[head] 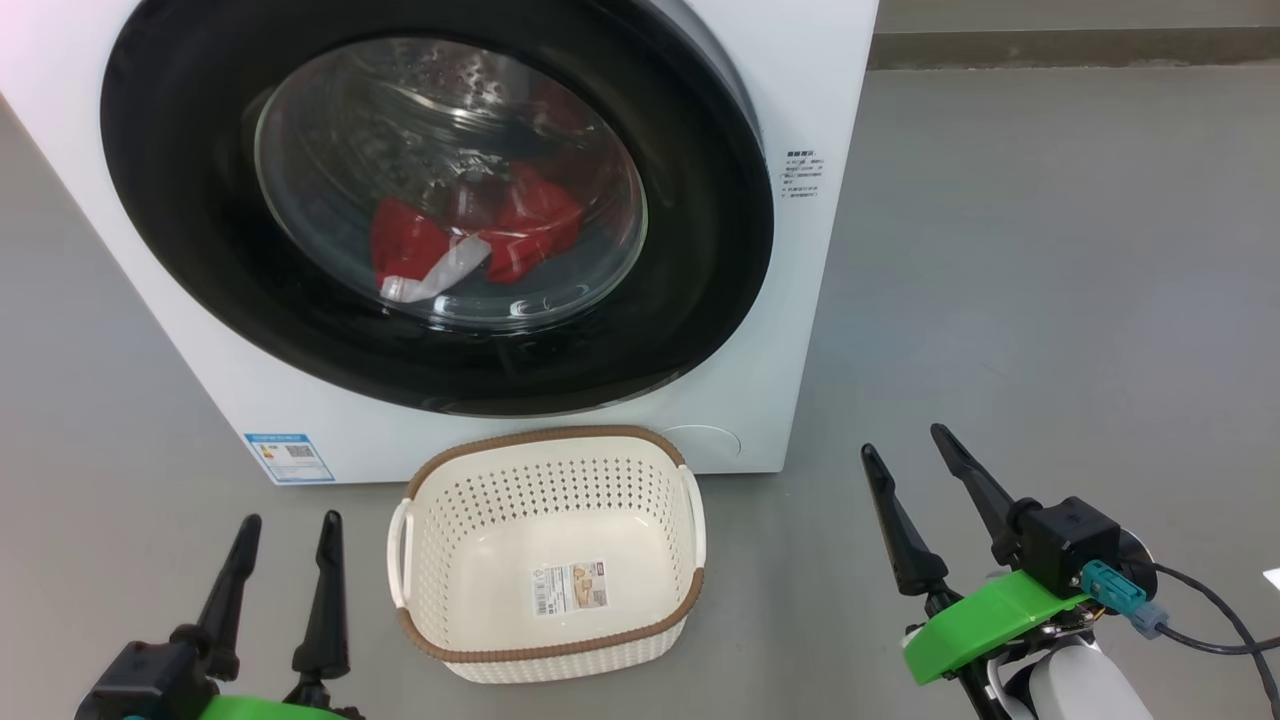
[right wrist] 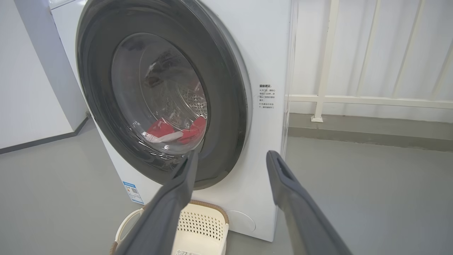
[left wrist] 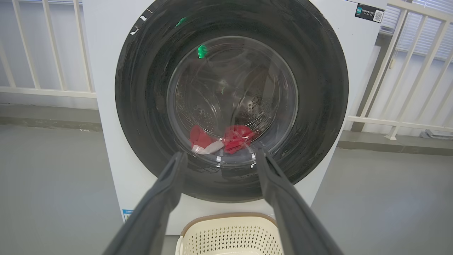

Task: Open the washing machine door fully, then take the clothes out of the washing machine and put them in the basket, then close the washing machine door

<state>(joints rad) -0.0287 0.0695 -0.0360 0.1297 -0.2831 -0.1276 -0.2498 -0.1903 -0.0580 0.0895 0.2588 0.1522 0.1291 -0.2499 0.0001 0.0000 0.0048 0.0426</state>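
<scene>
Red clothes lie behind the washing machine door, low in the drum, basket empty, my jaws released; every step remains.

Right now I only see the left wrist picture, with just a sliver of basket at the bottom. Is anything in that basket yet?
Observer: No. The basket holds only a paper label on its bottom.
Operator: Where is the other claw?
Observer: The right gripper hangs open above the floor, right of the basket, touching nothing.
Operator: Anything on the machine right of the door?
Observer: A small sticker of printed text on the washing machine, beside the washing machine door.
</scene>
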